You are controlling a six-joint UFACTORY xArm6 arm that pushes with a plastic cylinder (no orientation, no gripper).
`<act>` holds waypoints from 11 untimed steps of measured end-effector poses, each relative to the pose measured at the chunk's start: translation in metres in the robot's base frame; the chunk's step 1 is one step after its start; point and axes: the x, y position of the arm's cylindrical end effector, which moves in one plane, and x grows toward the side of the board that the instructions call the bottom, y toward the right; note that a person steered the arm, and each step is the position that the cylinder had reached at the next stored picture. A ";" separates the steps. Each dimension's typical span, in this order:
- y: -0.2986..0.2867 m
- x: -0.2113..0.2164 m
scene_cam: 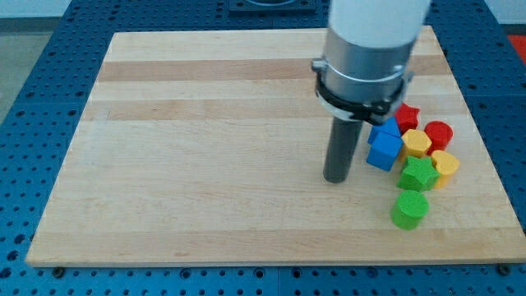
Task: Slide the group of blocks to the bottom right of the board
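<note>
My tip (334,178) rests on the wooden board (205,164), just to the left of a cluster of blocks near the view's right edge. Closest is a blue block (384,148), with a second blue piece (380,130) partly hidden behind it. A red star (407,116) and a red cylinder (439,133) sit at the cluster's top. A yellow hexagon (417,142) and a yellow heart (445,167) lie in the middle. A green star (417,173) and a green cylinder (409,210) lie at the bottom.
The arm's large white and grey body (366,57) hangs over the board's upper right. The board lies on a blue perforated table (33,99).
</note>
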 end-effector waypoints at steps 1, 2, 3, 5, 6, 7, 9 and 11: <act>0.016 -0.100; 0.089 -0.152; 0.144 -0.119; 0.138 -0.045; 0.130 -0.014; 0.130 0.013; 0.138 -0.066; 0.114 -0.106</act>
